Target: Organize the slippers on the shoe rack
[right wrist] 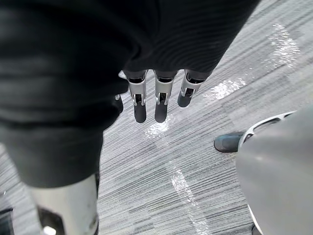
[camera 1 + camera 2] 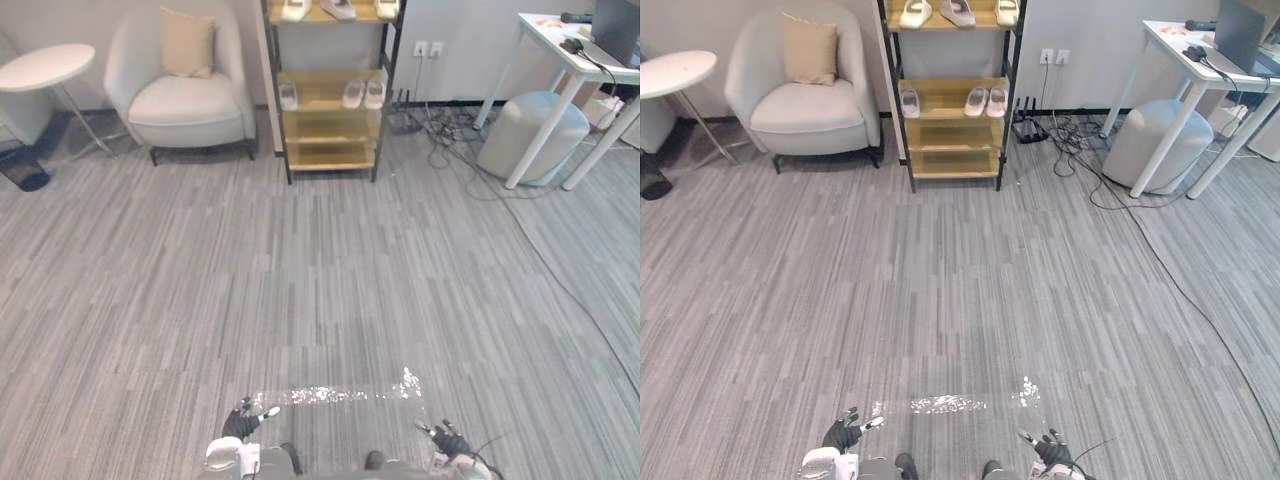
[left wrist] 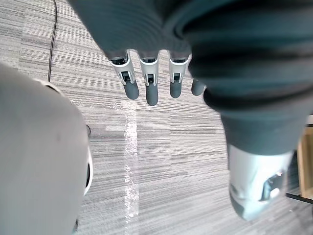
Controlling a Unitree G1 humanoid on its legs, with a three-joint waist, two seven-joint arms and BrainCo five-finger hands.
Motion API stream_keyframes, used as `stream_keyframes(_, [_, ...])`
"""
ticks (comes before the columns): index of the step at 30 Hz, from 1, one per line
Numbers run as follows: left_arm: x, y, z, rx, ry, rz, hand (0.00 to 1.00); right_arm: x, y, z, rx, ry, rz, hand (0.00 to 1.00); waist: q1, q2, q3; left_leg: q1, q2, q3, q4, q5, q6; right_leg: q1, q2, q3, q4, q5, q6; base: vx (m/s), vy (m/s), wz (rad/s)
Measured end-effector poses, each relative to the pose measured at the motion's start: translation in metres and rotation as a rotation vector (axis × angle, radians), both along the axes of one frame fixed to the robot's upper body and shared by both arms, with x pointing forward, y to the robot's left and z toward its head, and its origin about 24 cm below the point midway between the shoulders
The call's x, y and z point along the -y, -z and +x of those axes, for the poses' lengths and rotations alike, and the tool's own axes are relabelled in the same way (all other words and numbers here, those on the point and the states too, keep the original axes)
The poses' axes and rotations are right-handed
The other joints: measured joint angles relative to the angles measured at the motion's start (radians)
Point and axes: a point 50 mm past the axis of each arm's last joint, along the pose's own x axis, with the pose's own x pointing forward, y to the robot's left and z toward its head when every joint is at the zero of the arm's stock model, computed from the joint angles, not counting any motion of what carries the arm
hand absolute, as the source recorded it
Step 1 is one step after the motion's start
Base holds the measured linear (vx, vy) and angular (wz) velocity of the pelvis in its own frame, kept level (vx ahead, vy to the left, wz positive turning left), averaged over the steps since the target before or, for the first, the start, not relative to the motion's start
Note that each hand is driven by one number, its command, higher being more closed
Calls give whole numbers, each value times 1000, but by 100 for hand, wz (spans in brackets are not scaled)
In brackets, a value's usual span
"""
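A wooden shoe rack (image 2: 332,112) with a black frame stands against the far wall. Pale slippers lie on it: several on the top shelf (image 2: 338,9), a single one (image 2: 288,96) and a pair (image 2: 364,94) on the middle shelf. The two lower shelves are bare. My left hand (image 2: 241,423) and my right hand (image 2: 447,439) hang low at the near edge, far from the rack. Both are open with straight fingers (image 3: 150,90) and hold nothing, as each wrist view shows, the right hand's fingers (image 1: 160,105) over the carpet.
A white armchair (image 2: 180,95) with a beige cushion stands left of the rack, a round white side table (image 2: 45,66) further left. To the right are a white desk (image 2: 568,55), a grey pouf (image 2: 532,135) and cables (image 2: 445,130) on the floor. Grey striped carpet (image 2: 320,290) lies between.
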Motion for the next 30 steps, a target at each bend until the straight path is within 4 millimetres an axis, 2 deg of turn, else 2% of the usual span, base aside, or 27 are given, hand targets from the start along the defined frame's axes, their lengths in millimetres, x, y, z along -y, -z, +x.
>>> stream_keyframes(10, [4,1,-1,-4,22,-5,0,-3,2,-1,-8,21,16,0,5,4,-3,40,-10,-10,-59,16,-6,17,3,-11,-3,-6,7,49,-12,0])
stream_keyframes(18, [2,1,-2,-11,21,-1,0,-6,2,-1,-8,21,22,0,5,-9,2,74,-21,-10,-136,67,0,12,2,-6,4,-8,4,-52,-11,-2])
stream_keyframes(24, [0,1,-2,-13,21,3,0,-6,2,0,-6,19,23,0,5,-18,3,88,-23,-7,-168,83,4,10,4,-4,3,-8,3,-49,-12,-2])
stream_keyframes(25, [0,1,-2,-11,21,5,0,-7,2,0,-7,17,24,0,5,-22,3,83,-21,-2,-157,78,2,9,4,-1,3,-8,3,-14,-28,-5])
stream_keyframes(26, [-2,0,0,-6,19,10,0,-8,2,0,-8,9,24,0,4,-28,3,42,-6,8,-72,32,0,1,3,1,8,-12,-2,-10,-44,-7])
stream_keyframes(27, [-3,0,0,-4,19,11,0,-8,2,0,-8,6,24,0,5,-29,2,29,0,9,-45,19,-3,-1,3,2,9,-14,-3,-2,-53,-11])
stream_keyframes(28, [-3,-1,2,4,18,11,0,-8,2,0,-8,-3,23,0,5,-27,3,-13,26,14,55,-28,-6,-8,6,8,12,-20,-11,22,-71,-21])
stream_keyframes(29, [-1,-1,3,10,16,5,0,-7,1,2,-4,-12,17,0,6,-10,8,-55,72,18,183,-94,-16,-4,26,21,17,-28,-16,42,-71,-31])
stream_keyframes(30, [-1,-1,3,10,12,3,0,-5,1,3,0,-17,11,0,8,4,9,-98,120,21,313,-133,-37,3,46,36,19,-42,-17,57,-60,-24])
